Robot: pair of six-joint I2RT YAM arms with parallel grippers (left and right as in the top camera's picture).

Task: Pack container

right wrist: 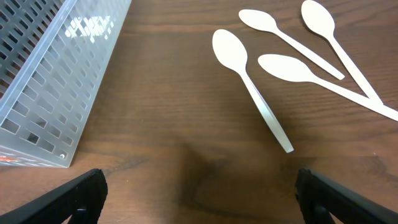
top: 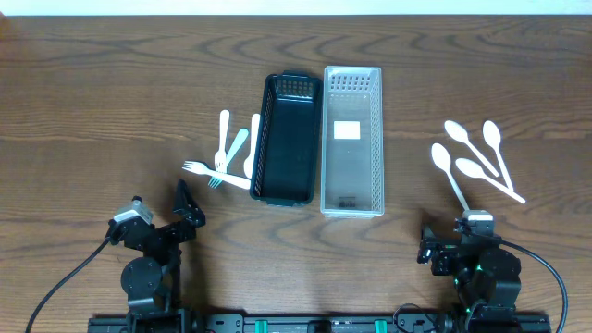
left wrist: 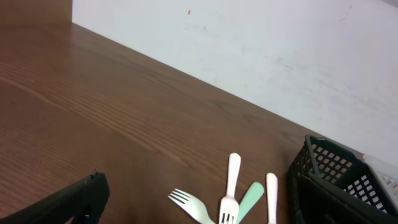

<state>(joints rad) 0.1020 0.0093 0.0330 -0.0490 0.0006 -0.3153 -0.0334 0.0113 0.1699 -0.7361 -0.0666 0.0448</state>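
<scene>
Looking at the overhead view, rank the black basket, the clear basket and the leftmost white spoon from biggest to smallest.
1. clear basket, a little longer than the black one
2. black basket, close behind
3. leftmost white spoon, by far the smallest

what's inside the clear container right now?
Nothing loose in it. From overhead the clear container shows only a white square patch mid-floor and a small dark mark toward the robot's end. Whether those sit inside or under the see-through floor can't be told.

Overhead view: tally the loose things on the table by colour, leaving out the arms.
white spoons: 4
other white utensils: 3
mint utensil: 1
black basket: 1
clear basket: 1
Total: 10
</scene>
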